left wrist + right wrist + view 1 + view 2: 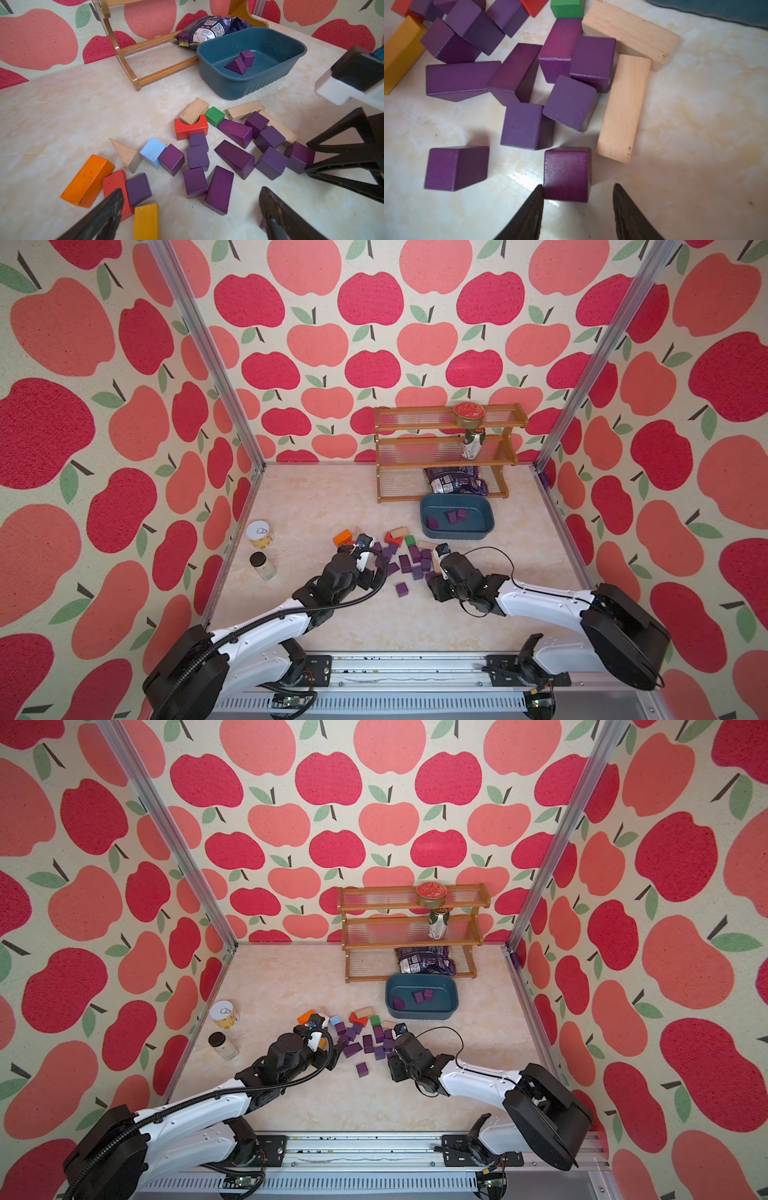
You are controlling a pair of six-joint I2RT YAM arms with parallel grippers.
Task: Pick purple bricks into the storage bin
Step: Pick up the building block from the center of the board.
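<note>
Several purple bricks (411, 562) lie in a loose pile mid-table, mixed with other coloured blocks, and one purple brick (401, 589) sits alone nearer the front. The storage bin (457, 536), a teal tub behind the pile, holds three purple bricks (451, 516). Low over the pile's right end, my right gripper (578, 185) straddles a purple cube (566, 174). One fingertip touches the cube's side and the other stands clear of it, so the jaws are open. My left gripper (191, 190) hangs wide open over the pile's left end, holding nothing.
A wooden three-tier rack (444, 452) behind the bin carries a tin, a can and a snack bag (455, 481). A pull-lid can (259, 533) and a jar (262, 566) stand at the left. Orange (87, 180), red, yellow, green, blue and tan blocks (623, 108) mingle with the pile.
</note>
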